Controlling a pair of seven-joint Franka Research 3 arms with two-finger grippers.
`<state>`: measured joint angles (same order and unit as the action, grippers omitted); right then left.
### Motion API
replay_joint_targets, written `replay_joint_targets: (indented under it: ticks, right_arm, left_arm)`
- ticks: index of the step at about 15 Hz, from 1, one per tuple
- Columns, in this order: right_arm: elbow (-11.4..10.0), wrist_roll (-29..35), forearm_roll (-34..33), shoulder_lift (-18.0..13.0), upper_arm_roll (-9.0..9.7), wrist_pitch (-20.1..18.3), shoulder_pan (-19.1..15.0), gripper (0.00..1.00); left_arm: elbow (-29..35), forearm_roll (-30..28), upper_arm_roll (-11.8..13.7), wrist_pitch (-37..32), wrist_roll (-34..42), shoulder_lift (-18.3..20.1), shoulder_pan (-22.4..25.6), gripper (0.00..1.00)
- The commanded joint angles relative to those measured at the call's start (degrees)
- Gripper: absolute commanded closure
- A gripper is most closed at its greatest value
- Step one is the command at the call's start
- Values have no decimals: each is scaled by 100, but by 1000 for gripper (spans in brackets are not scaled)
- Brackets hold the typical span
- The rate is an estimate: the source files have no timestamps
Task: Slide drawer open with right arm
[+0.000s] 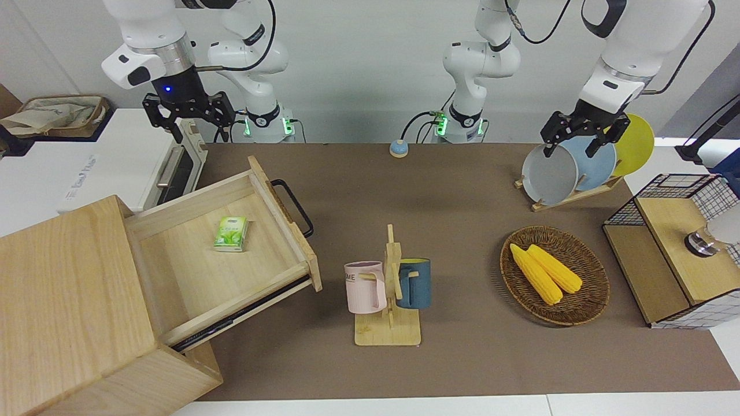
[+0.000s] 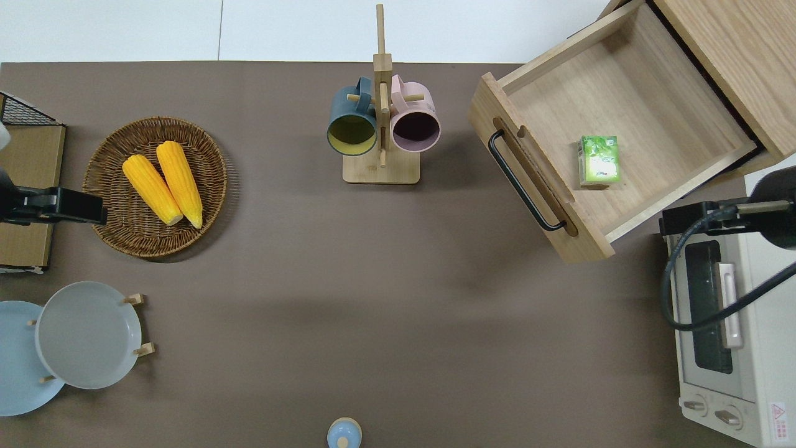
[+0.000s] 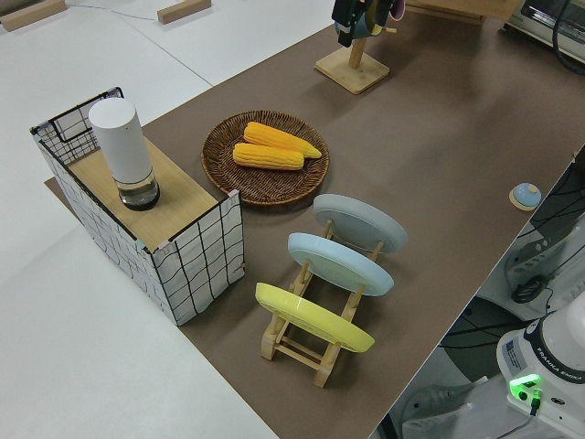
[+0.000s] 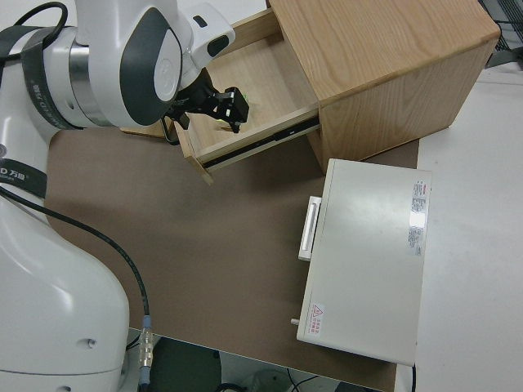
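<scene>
The drawer (image 1: 191,271) stands pulled far out of the pale wooden cabinet (image 1: 63,289), its black bar handle (image 1: 293,205) toward the table's middle. A small green box (image 1: 231,233) lies in it. My right gripper (image 1: 191,124), with a blue light at the wrist, hangs open and empty over the white toaster oven (image 1: 133,156), clear of the handle. The overhead view shows the drawer (image 2: 653,124) and handle (image 2: 522,180); the gripper shows at the right edge there. The right side view shows the gripper (image 4: 219,102) against the drawer (image 4: 261,90). My left arm is parked, its gripper (image 1: 572,144) open.
A mug rack (image 1: 388,289) with a pink and a blue mug stands mid-table. A wicker basket (image 1: 555,274) holds two corn cobs. A plate rack (image 1: 578,167), a wire-mesh shelf unit (image 1: 676,248) and a small blue bell (image 1: 398,148) stand around.
</scene>
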<state>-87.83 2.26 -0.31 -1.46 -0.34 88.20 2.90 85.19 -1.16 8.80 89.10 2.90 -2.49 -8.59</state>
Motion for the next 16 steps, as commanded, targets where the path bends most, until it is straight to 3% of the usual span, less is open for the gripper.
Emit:
replay_joint_targets:
  ticks: [1,4,11,14,16]
  right_arm:
    - [-164,-261,154,-48,42,30,-193,15]
    - [-191,-656,242,-21,42,4,-386,15]
    - [-234,-639,181,5,25,-102,-431,15]
    - [-252,-613,146,40,-264,-93,-273,15]
    - [-252,-290,198,40,-318,-102,-255,15]
  left_arm:
    - [-117,72,96,2,44,-76,-99,5]
    - [-117,72,96,2,44,-76,-99,5]
    - [-117,71,96,2,44,-76,-99,5]
    - [-117,71,96,2,44,-76,-99,5]
    - [-117,71,96,2,44,-76,-99,2]
